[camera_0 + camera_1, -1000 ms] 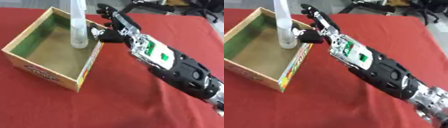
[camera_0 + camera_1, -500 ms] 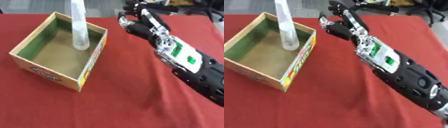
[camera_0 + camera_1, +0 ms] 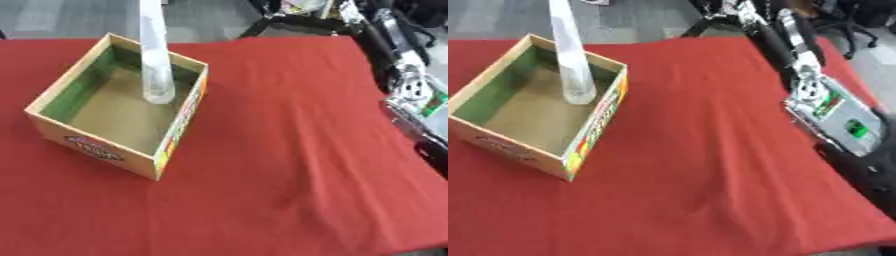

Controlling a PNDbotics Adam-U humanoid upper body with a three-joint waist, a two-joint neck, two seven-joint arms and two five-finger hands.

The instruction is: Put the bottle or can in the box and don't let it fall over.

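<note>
Red cloth-covered table [image 3: 262,190] lies bare nearest. Open cardboard box [image 3: 179,131] at left holds the clear plastic bottle [image 3: 155,60], upright at its far right corner, top cropped. Right hand [image 3: 785,37] has let go and withdrawn to the far right; placement looks done. Finger state unreadable. Left hand unseen.

A clear, glossy plastic bottle [image 3: 154,60] stands inside a printed cardboard box [image 3: 180,126], whose outer walls carry a shiny colour print while its inner floor looks plain, matt brown and its inner walls green. Around the box, the table [image 3: 280,165] is covered in a red matt cloth with soft creases. To the box's right, the robot's right arm [image 3: 833,117] shows black plastic casing and silvery metal parts.
</note>
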